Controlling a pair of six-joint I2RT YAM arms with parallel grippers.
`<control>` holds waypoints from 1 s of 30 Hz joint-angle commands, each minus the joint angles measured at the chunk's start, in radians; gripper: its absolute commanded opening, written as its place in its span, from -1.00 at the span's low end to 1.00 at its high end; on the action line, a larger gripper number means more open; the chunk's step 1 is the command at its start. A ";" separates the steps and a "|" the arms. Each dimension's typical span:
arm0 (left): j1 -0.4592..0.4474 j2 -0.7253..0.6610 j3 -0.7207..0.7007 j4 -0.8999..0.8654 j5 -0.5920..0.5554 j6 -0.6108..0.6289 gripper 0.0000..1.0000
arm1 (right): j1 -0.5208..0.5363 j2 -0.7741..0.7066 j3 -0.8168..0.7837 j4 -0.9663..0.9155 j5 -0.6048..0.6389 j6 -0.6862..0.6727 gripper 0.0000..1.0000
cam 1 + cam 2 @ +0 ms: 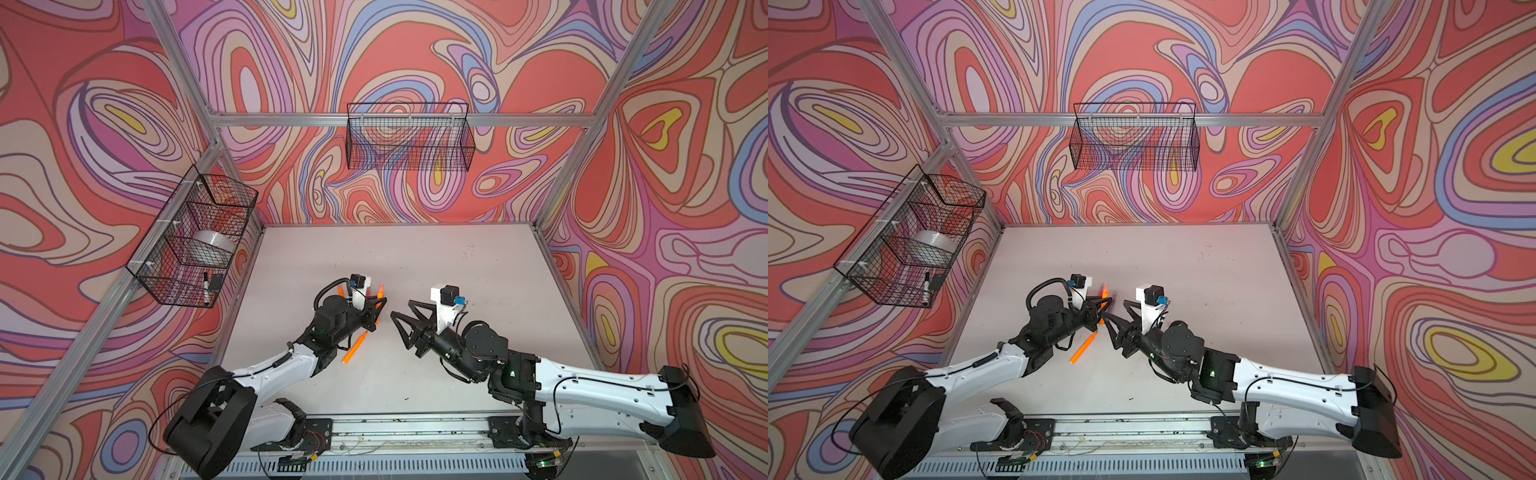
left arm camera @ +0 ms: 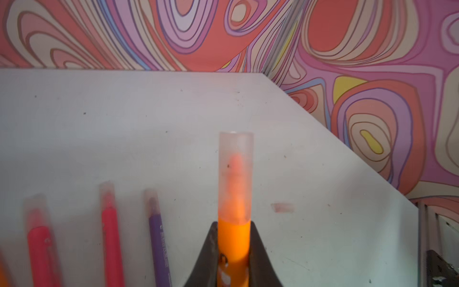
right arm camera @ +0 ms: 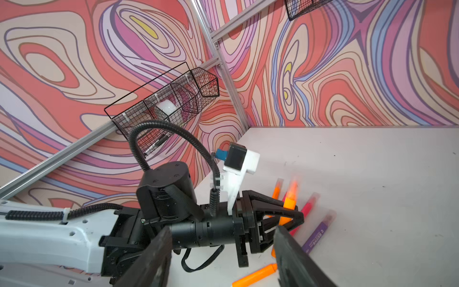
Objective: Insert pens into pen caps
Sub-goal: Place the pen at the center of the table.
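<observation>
My left gripper [image 2: 233, 248] is shut on a neon orange pen [image 2: 233, 238], and a translucent pen cap [image 2: 236, 174] sits over that pen's tip. In both top views it [image 1: 376, 305] [image 1: 1104, 305] is near the table's middle. My right gripper [image 3: 223, 258] [image 1: 401, 308] is open and empty, just right of the left one. Two pink pens [image 2: 41, 253] [image 2: 111, 243] and a purple pen [image 2: 159, 243] lie capped beside the held pen. An uncapped orange pen [image 1: 355, 347] [image 3: 255, 274] lies under the left wrist. A pale oblong [image 2: 283, 207], possibly a loose cap, lies on the table.
A wire basket [image 1: 195, 245] on the left wall holds a white roll and a black-capped marker [image 1: 205, 286]. A second wire basket [image 1: 409, 137] hangs on the back wall. The white table [image 1: 457, 270] is walled on three sides.
</observation>
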 commanded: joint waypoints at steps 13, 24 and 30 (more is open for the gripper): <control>-0.112 0.309 0.307 -0.365 -0.246 -0.037 -1.00 | -0.003 0.036 -0.020 -0.165 0.184 0.091 0.40; -0.145 0.464 0.455 -0.524 -0.286 -0.016 -1.00 | -0.004 0.037 -0.022 -0.205 0.236 0.124 0.50; -0.160 0.534 0.520 -0.597 -0.286 -0.002 -0.96 | -0.006 0.049 -0.015 -0.219 0.245 0.134 0.52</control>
